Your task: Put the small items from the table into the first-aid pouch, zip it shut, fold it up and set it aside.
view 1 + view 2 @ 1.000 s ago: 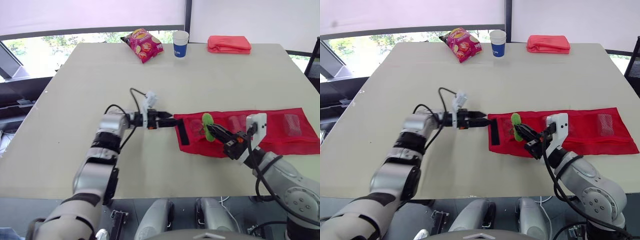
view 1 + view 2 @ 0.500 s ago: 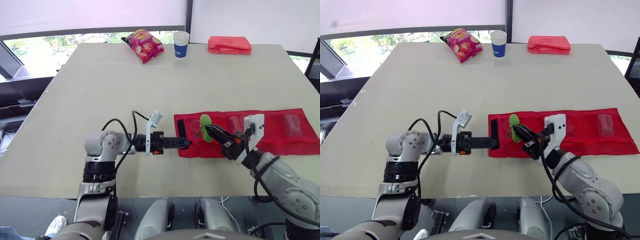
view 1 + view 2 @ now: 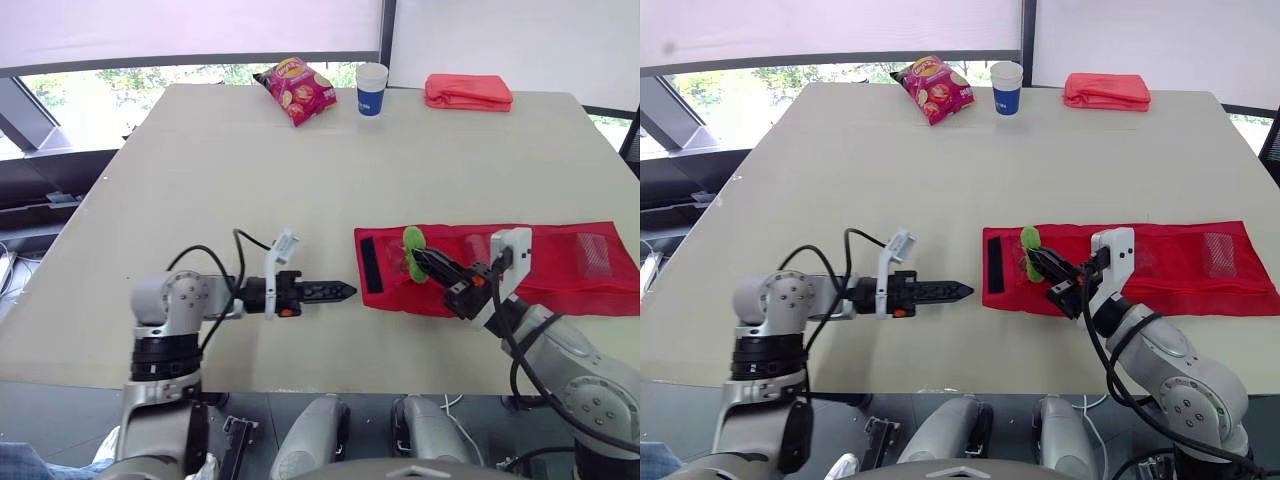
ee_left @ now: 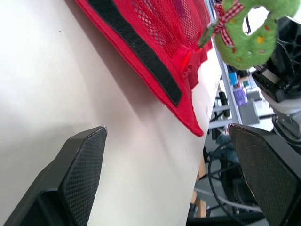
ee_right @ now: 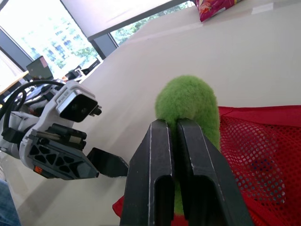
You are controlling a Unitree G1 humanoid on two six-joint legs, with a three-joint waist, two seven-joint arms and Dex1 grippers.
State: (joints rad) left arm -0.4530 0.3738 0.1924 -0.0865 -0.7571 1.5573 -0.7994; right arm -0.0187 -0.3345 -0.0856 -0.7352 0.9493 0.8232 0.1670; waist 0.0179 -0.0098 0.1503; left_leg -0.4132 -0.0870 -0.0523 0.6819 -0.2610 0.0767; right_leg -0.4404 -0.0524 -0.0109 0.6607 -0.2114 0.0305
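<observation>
right gripper (image 3: 421, 259) pinches green toy (image 3: 411, 241) over pouch (image 3: 560, 287) edge; left gripper (image 3: 345, 291) nearby.

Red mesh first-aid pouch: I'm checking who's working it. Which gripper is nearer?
Right. The right gripper, shut on a green plush ring, hovers over the red mesh pouch; the left gripper sits apart, beyond its end.

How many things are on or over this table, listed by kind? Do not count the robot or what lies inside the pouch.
red mesh first-aid pouch: 1
folded red cloth: 1
chip bag: 1
blue paper cup: 1
green plush wreath, held in the right gripper: 1
Total: 5
</observation>
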